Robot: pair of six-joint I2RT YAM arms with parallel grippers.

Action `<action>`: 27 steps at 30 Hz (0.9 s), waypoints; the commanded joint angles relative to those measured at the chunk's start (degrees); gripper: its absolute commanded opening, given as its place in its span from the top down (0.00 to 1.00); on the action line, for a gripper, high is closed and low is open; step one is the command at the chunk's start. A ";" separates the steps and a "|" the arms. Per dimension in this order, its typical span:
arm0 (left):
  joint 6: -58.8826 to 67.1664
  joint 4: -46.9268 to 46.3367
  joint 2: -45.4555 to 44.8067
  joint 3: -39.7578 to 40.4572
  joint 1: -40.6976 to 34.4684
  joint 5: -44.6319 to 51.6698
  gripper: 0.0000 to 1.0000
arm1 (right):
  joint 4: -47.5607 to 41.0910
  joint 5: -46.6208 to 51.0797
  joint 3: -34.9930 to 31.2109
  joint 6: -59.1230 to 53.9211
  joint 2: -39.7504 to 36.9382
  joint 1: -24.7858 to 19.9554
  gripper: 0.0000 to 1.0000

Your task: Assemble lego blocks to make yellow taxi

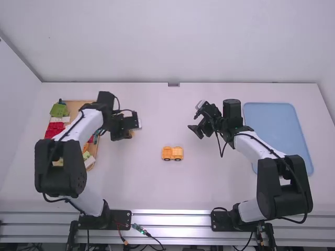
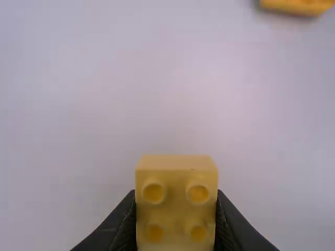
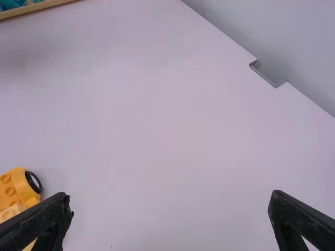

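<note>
Between the wooden tray and the taxi body, my left gripper (image 1: 129, 134) holds a small yellow block (image 1: 131, 133) above the table. From the left wrist, the yellow block (image 2: 176, 204), studs showing, is pinched by my left gripper (image 2: 176, 225). The orange-yellow taxi body (image 1: 172, 153) rests on its wheels near the table's middle; part of the taxi body (image 3: 20, 188) shows at the right wrist view's left edge. My right gripper (image 1: 194, 132) is up and to the right of it in the high view. In its wrist view, my right gripper (image 3: 170, 206) is wide open and empty.
The wooden tray (image 1: 79, 104) at the left holds green, red, white and other blocks, partly under the left arm. A blue tray (image 1: 277, 125) lies on the right. Bare table (image 1: 162, 115) stretches between the two grippers, with the back wall behind.
</note>
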 commanded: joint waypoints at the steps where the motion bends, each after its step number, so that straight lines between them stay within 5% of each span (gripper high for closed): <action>1: 1.29 -0.77 0.01 -0.48 -5.03 -2.08 0.98 | 0.11 -0.52 1.75 0.24 -1.19 -0.24 0.01; 8: 1.51 -4.35 2.76 -0.70 -13.53 -1.86 0.98 | 0.28 -0.61 1.75 -0.42 -1.19 -1.36 0.01; 27: 0.81 8.41 8.49 -9.31 -14.14 2.03 0.98 | 2.21 -3.48 1.75 -0.22 -1.19 -2.01 0.01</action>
